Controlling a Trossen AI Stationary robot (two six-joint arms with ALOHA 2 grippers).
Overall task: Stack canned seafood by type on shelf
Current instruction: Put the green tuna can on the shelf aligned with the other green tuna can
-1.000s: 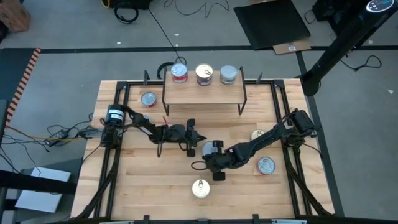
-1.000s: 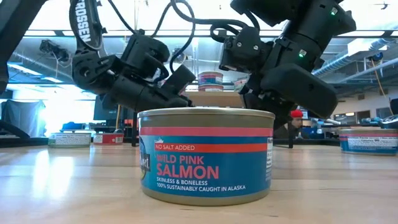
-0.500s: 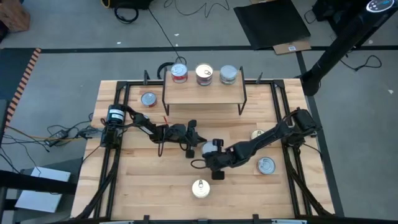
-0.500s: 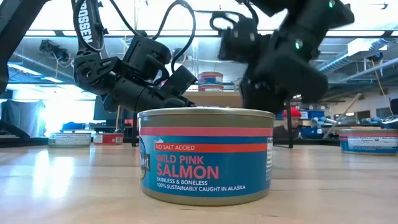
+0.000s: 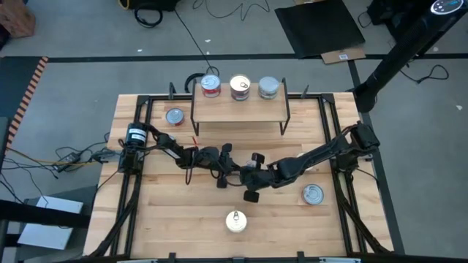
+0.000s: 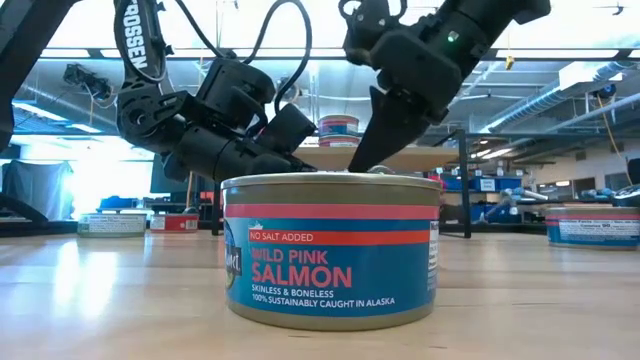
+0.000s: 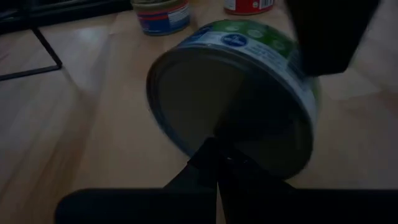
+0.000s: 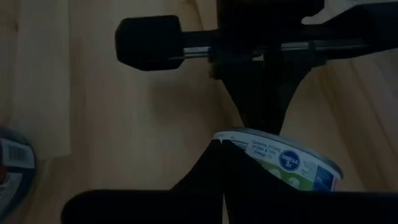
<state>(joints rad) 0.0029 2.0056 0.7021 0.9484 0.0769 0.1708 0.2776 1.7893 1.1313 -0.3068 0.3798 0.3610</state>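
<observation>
The high view is showing both arms meeting at the centre of the table (image 5: pixel 168 219). The left gripper (image 5: pixel 232 170) is reaching in from the left, the right gripper (image 5: pixel 245 175) from the right, and their bodies are hiding whatever lies between them.

The wrist views are supplying what the high view lacks. In the left wrist view, a green-and-blue labelled can (image 7: pixel 236 99) is sitting tilted, its flat metal face turned toward the camera, with the left gripper's fingers (image 7: pixel 214 165) pressed together at its lower rim. In the right wrist view, the same can (image 8: pixel 283 158) is lying just beyond the right gripper's fingers (image 8: pixel 214 168), which are also pressed together. Neither gripper is holding anything; whether the tips are touching the can cannot be told.

The high view is showing the shelf (image 5: pixel 240 109) at upper centre, carrying 3 cans in a row (image 5: pixel 240 88). It is also showing 1 can (image 5: pixel 174 116) left of the shelf, 1 can (image 5: pixel 313 194) at right, and a gold-topped can (image 5: pixel 235 220) at lower centre.

Only the low view is making that front can's label (image 6: pixel 330 250) readable: wild pink salmon.
</observation>
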